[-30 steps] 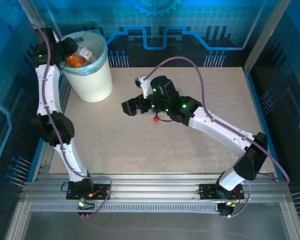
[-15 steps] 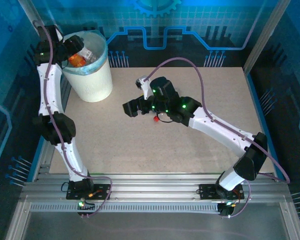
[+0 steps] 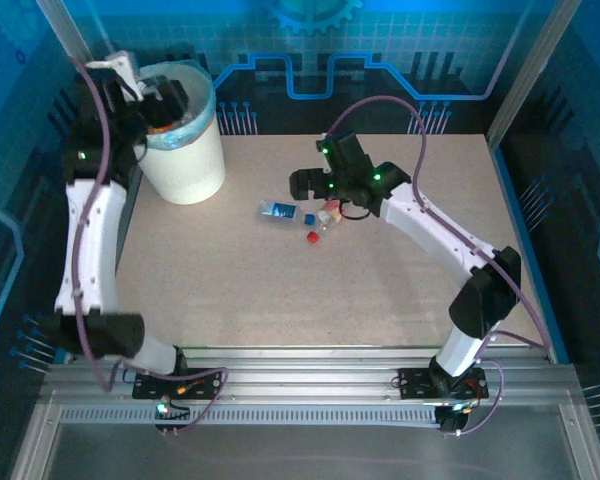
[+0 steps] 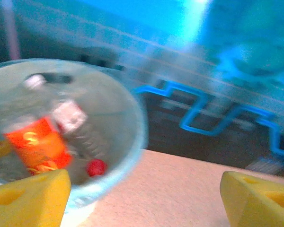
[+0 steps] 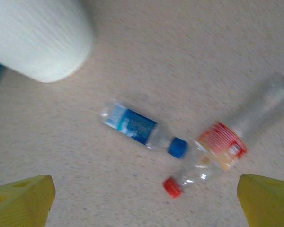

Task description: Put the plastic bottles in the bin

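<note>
A: Where is everything sitting, biggest first?

B: The surface (image 3: 280,290) is carrying the bin (image 3: 190,170) at its 10 o'clock corner, probably so the left arm is reaching it easily. Its blue liner is folding over the rim.

A: And the left gripper (image 3: 165,95)?

B: It is hanging over the bin's mouth at the 10 o'clock side of the rim. In the wrist view the left gripper (image 4: 144,198) is spread wide with nothing between its pads. I judge it is placed there for dropping things in. Below it, inside the bin (image 4: 132,109), an orange bottle (image 4: 35,146) and a clear bottle (image 4: 78,125) are lying together.

A: The right gripper (image 3: 305,185)?

B: It is hovering near the surface's middle, at about 1 o'clock of the two bottles lying there. The right gripper (image 5: 144,201) is fully released and grasping nothing, and I take it to be lining up a pick.

A: Which bottles are waiting?

B: A blue bottle (image 3: 280,211) is lying on its side, and a red bottle (image 3: 323,220) is lying at its 3 o'clock. From the wrist the blue bottle (image 5: 132,125) is pointing its cap at the red bottle (image 5: 225,146), just beside its label. Whether they are touching I cannot tell.

A: So how far along?

B: Nearly done, I am guessing, with two bottles lying outside the bin. Because they are lying so close, taking one risks nudging the other and setting it rolling.
</note>
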